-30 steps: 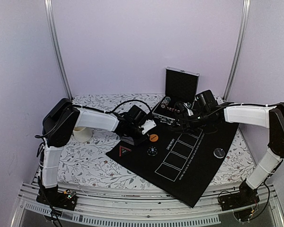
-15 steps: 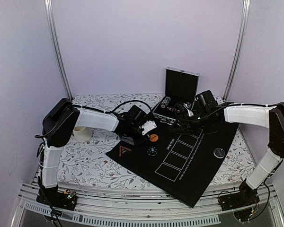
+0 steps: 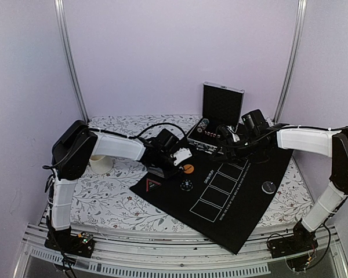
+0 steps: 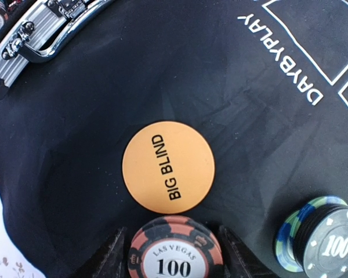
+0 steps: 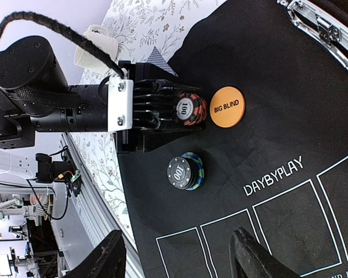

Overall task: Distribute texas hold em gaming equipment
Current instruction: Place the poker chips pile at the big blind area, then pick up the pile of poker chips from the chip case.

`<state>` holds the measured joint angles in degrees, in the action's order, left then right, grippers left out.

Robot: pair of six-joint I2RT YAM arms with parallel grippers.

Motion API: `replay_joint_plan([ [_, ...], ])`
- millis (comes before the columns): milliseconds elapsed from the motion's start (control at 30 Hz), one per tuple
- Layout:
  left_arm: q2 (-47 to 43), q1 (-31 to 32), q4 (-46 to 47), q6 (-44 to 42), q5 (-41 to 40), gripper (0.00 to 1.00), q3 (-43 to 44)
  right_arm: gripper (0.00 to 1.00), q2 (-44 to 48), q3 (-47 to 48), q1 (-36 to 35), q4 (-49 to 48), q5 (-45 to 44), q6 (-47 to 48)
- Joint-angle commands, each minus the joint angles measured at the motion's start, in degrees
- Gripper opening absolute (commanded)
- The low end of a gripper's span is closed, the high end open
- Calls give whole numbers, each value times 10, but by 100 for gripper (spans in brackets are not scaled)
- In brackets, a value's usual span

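A stack of red-and-black striped poker chips, the top one printed "100", stands between the fingers (image 4: 111,259) of your left gripper (image 4: 171,233). The fingers flank it closely on both sides, but you cannot tell whether they clamp it or stand just clear of its rim.

In the left wrist view, a flat orange round disc (image 4: 168,167) reading "BIG BLIND" lies at 12 o'clock from that stack, just beside it, on the black felt mat (image 4: 249,87). At 3 o'clock from the red-and-black stack, apart from it, stands a short stack of black poker chips (image 4: 323,240) with blue-green striped edges, also marked 100. At 11 o'clock, along the mat's edge, you see the metal rim of the aluminium-edged case (image 4: 43,37).

Your right gripper (image 5: 178,234) hangs over the mat with its jaws spread wide and nothing between them.

From the top camera, take 12 o'clock as the far wall. The case stands open at the mat's 12 o'clock corner. A dark round disc (image 3: 268,186) lies on the mat toward 3 o'clock. A cream cup (image 3: 98,164) stands off the mat at 9 o'clock, on the flowered tablecloth (image 3: 104,202).
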<state>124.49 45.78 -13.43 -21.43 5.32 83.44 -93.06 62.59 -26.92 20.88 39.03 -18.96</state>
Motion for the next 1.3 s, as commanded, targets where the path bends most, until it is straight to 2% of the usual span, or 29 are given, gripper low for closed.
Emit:
replay_joint_plan([
  [0, 12, -4, -34, -1, -2, 54, -3, 63, 24, 18, 3, 13, -8, 12],
  [267, -27, -2, -25, -6, 38, 74, -18, 64, 26, 38, 7, 40, -15, 32],
  [500, -69, -2, -20, -6, 20, 77, -15, 66, -5, 152, 65, 113, -46, 145],
  [633, -96, -3, -23, 2, 18, 80, -14, 68, -71, 235, 107, 142, -132, 247],
  [733, -112, -4, -33, 10, 19, 82, -16, 68, -150, 320, 134, 170, -183, 282],
  [900, -171, -15, -57, 26, 11, 87, -25, 68, -281, 469, 139, 211, -273, 340],
  [1100, -216, -40, -79, 38, 18, 87, -61, 70, -386, 576, 139, 206, -288, 398],
  [1267, -258, -53, -82, 31, 10, 88, -100, 58, -460, 620, 139, 194, -308, 433],
])
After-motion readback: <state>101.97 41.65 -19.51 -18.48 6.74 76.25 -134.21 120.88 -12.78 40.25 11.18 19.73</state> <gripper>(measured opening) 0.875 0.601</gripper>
